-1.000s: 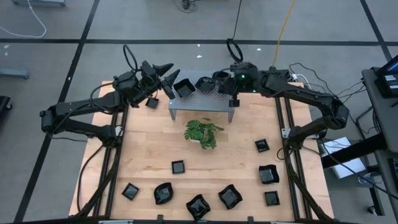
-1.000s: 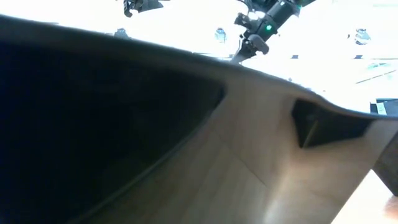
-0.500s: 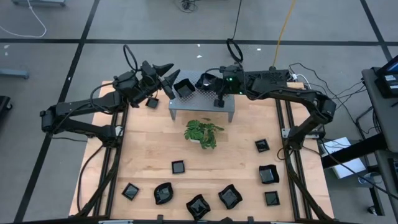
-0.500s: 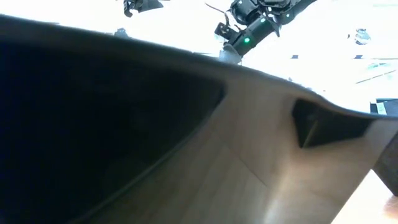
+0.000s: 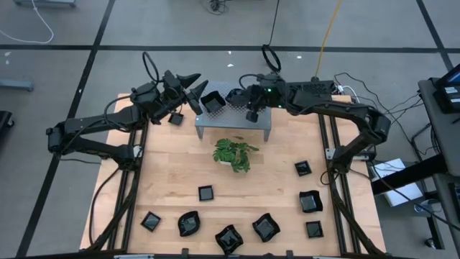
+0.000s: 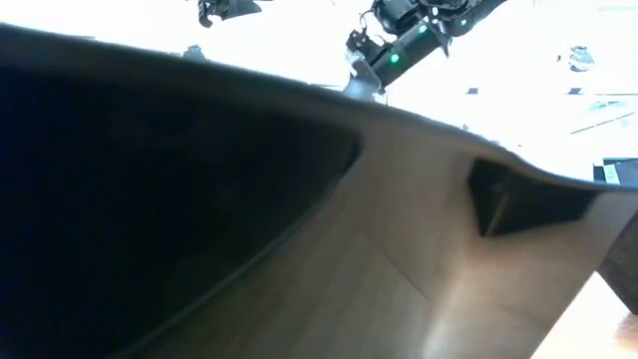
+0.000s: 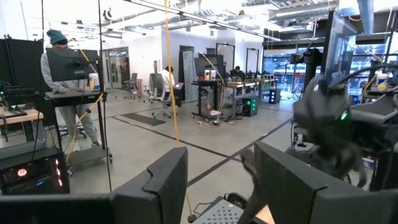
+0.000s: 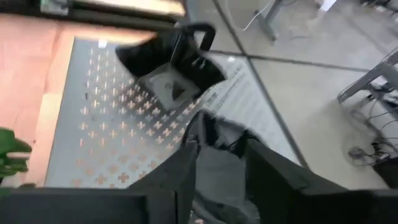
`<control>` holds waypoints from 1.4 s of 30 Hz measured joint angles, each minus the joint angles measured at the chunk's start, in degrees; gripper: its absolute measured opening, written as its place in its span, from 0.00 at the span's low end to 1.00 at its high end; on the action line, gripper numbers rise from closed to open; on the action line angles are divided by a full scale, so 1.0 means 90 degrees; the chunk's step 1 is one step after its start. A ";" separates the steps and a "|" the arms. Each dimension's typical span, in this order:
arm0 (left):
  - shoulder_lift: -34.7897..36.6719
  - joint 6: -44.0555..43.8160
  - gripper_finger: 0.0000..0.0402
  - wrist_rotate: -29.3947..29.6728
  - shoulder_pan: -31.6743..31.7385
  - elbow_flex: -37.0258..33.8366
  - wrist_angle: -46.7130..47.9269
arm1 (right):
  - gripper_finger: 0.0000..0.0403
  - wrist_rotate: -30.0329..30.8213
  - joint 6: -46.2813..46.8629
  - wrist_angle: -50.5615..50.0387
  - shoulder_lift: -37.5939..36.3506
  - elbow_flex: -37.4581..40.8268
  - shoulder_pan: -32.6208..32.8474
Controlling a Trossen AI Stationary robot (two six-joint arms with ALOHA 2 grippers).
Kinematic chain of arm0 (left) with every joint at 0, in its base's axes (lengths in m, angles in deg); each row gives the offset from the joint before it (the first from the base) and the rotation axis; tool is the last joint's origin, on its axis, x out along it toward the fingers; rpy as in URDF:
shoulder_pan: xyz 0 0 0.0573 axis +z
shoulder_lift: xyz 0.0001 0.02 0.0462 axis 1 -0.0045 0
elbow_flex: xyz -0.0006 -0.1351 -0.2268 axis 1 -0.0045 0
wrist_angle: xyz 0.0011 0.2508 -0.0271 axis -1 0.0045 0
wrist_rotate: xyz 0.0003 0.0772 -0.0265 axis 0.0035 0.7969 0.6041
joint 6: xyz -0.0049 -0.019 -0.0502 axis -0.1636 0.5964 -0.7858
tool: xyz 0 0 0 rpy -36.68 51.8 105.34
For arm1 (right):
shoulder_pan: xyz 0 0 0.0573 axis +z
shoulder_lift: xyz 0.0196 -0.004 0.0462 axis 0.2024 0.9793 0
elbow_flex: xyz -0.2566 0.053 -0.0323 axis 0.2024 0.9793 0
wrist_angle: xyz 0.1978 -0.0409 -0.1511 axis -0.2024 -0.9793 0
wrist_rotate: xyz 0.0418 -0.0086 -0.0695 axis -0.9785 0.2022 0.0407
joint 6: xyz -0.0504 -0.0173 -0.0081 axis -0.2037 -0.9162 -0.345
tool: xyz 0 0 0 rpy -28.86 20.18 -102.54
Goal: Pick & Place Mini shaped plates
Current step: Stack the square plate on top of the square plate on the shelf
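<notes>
A grey perforated stand [image 5: 233, 119] sits at the table's far middle, and a square black plate [image 5: 212, 103] rests on its left part. My right gripper [image 5: 243, 97] hangs over the stand's far edge. Its fingers are apart, on either side of a wavy-edged black plate [image 8: 216, 158] that lies on the stand beside the square plate [image 8: 168, 65]. My left gripper [image 5: 194, 90] waits open just off the stand's far left corner, holding nothing [image 7: 217, 180]. Several more black plates [image 5: 266, 227] lie along the table's near part. My right gripper comes at the wavy-edged plate slanting down from the table's right, one finger [image 8: 177, 177] on each side of it. The plate lies on the stand's perforated top. I cannot tell whether either finger touches it.
A green leafy plant [image 5: 234, 153] stands just near of the stand. A lone plate [image 5: 175, 119] lies under the left arm. A large dark shape [image 6: 169, 199] close to the lens blocks most of the low view. A person stands in the room beyond.
My right gripper has gone toward the table's left edge along the stand's far side, closer to the square plate. It now stands over the wavy-edged plate. My left arm has kept still.
</notes>
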 joint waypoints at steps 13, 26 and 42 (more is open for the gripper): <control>0.0000 0.0000 0.46 -0.0074 -0.0005 -0.0002 0.0407 | 0.29 0.0284 0.2084 -0.3468 -0.1970 -0.0012 0.0296; 0.0000 0.0007 0.46 -0.0073 0.0000 -0.0002 0.0440 | 0.33 -0.0610 0.7640 -0.5746 -0.2086 0.1657 0.1678; 0.0000 0.0332 0.46 -0.0070 0.0000 -0.0002 0.0441 | 0.32 -0.0537 0.8810 -0.4984 -0.2085 0.3572 0.2861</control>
